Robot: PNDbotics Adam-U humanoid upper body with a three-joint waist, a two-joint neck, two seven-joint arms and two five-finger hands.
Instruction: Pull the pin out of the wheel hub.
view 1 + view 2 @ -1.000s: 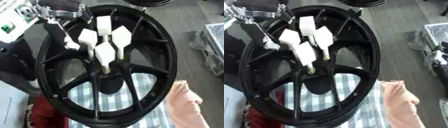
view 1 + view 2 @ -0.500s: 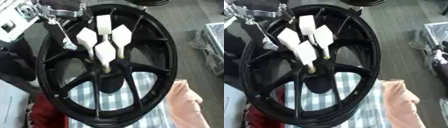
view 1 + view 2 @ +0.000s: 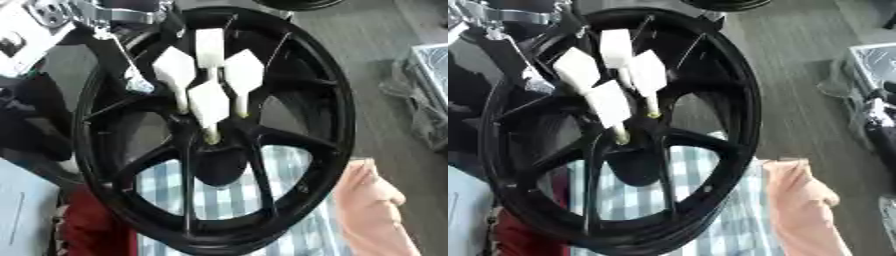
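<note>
Left eye view: a large black spoked alloy wheel [image 3: 219, 135] stands tilted and fills most of the frame, its lower rim over a blue-and-white checked cloth [image 3: 236, 200]. Four white pins with flat paddle-shaped heads [image 3: 208, 102] stick out of the wheel hub [image 3: 214, 145], clustered above the dark centre bore; their thin shafts all still run into the hub. Compared with the pictures from a second ago, the left pin's head has risen more than the others, so its pull has begun. A silver and black mechanical part [image 3: 109, 12] shows at the wheel's upper left edge, apart from the pins; it may belong to the robot's left arm, but no fingers can be made out, so whether that hand is released or clenched cannot be told. A pale pink cloth [image 3: 376, 205] lies beside the wheel's lower right rim and a dark red object [image 3: 92, 230] beside its lower left rim. Right eye view: the same wheel from slightly further right; the brass-coloured tips [image 3: 652, 114] of two pin shafts show where they meet the hub. Part of the right hand appears at the right edge of this view.
</note>
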